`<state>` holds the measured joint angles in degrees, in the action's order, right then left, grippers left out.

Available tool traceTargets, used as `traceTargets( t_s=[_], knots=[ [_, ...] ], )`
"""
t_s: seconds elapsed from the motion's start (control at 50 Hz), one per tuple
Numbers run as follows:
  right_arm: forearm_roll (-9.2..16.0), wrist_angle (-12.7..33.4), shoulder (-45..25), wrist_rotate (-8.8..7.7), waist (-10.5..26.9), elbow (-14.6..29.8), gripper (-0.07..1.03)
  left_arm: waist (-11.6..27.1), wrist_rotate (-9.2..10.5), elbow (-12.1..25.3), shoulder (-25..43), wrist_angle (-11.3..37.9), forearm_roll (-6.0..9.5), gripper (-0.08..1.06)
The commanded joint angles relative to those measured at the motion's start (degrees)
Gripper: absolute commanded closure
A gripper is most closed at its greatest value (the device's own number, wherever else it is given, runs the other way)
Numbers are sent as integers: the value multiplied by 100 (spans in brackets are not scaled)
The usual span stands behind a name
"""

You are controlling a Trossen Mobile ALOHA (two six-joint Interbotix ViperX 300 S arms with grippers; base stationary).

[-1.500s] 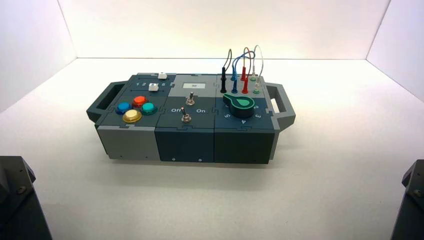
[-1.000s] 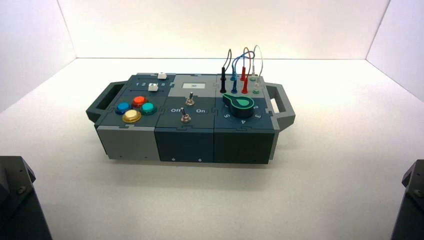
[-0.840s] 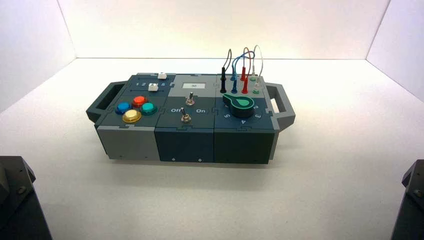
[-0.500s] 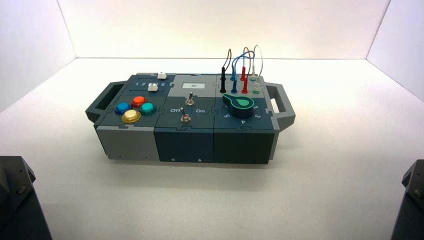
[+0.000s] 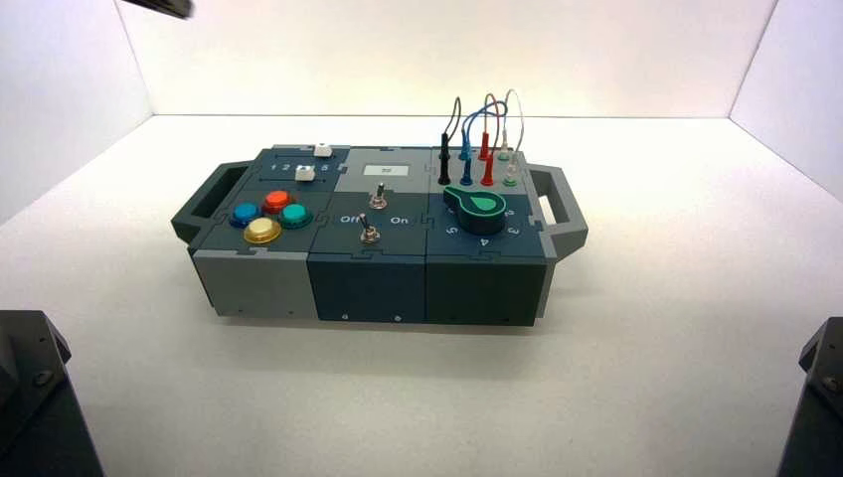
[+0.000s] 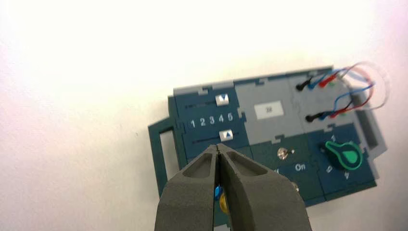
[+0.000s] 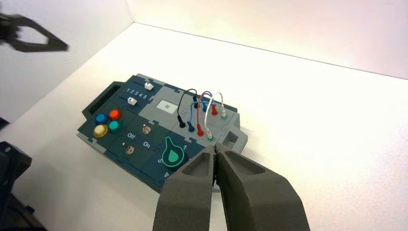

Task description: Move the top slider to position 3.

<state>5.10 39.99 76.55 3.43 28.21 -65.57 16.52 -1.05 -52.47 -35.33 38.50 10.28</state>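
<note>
The top slider (image 5: 322, 151) is a small white cube knob on the far left of the teal box (image 5: 467, 288); its twin (image 5: 305, 173) sits just nearer. In the left wrist view the top slider (image 6: 222, 99) stands about level with the 4 of the printed 1-to-5 scale, right of position 3 (image 6: 211, 120). My left gripper (image 6: 219, 146) is shut on nothing and hangs high above the box's left part, apart from it; it shows as a dark blur (image 5: 159, 6) at the top left. My right gripper (image 7: 215, 147) is shut and empty, held back on the right.
Coloured round buttons (image 5: 263, 214) lie in front of the sliders. Two metal toggles (image 5: 370, 234) stand mid-box, with a green dial (image 5: 480, 209) and plugged wires (image 5: 482, 129) to their right. A handle (image 5: 204, 199) juts out at each end. White walls enclose the table.
A dark part of my left arm has come into the high view at the top left. The box and both slider knobs have not moved.
</note>
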Motion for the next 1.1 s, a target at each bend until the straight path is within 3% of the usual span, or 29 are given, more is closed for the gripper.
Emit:
traceTargets(
  t_s=[0.02, 0.28, 0.54, 1.1],
  knots=[
    [-9, -70, -97, 0, 0, 123, 98, 123, -9, 404, 527, 185, -9, 101],
    [-26, -70, -97, 0, 0, 123, 98, 475, 9, 615, 1283, 220, 0, 101],
    [-26, -62, -97, 0, -9, 123, 98, 826, 9, 879, 1960, -193, -9, 101],
    [-26, -62, -97, 0, -9, 123, 98, 914, -79, 1521, 3252, -387, -18, 101]
  ],
)
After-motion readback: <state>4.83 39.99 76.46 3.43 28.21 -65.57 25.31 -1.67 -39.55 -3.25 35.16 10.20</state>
